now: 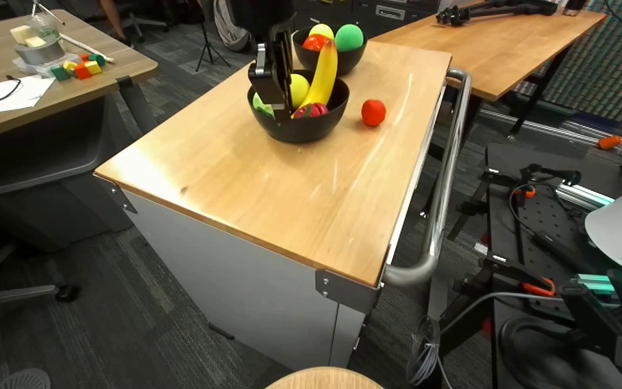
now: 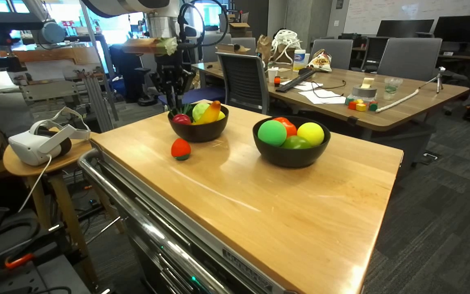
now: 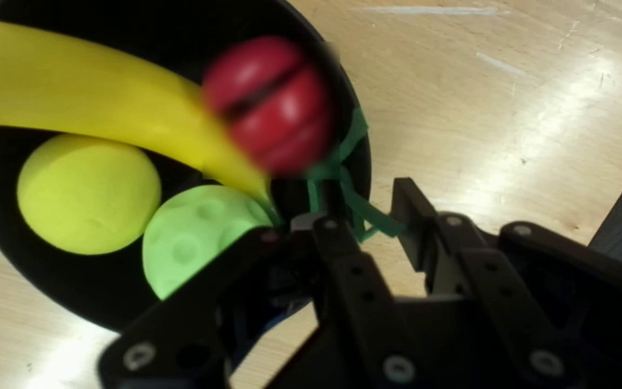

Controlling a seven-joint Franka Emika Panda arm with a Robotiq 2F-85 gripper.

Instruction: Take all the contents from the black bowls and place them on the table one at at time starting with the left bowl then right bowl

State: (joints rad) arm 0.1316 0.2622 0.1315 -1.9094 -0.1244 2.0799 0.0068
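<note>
On the wooden table (image 1: 268,178), a black bowl (image 1: 300,129) holds a yellow banana (image 3: 89,92), a yellow round fruit (image 3: 89,194), a pale green fruit (image 3: 203,232) and a red radish-like piece (image 3: 270,108) with green leaves. My gripper (image 3: 369,201) points down at this bowl's rim. Its fingers stand apart, with the green leaves between them; one leaf reaches the far finger, though contact is unclear. Another black bowl (image 2: 292,157) contains a green ball (image 2: 272,132), a red piece (image 2: 287,125), a yellow ball (image 2: 311,134) and a dark green piece (image 2: 296,142). A red-orange tomato (image 2: 181,148) rests on the table.
A metal rail (image 1: 454,156) runs along one table edge. Beside the table is a round stool with a white headset (image 2: 43,141). Other desks stand close by, one bearing colored blocks (image 2: 359,105), paper and tape.
</note>
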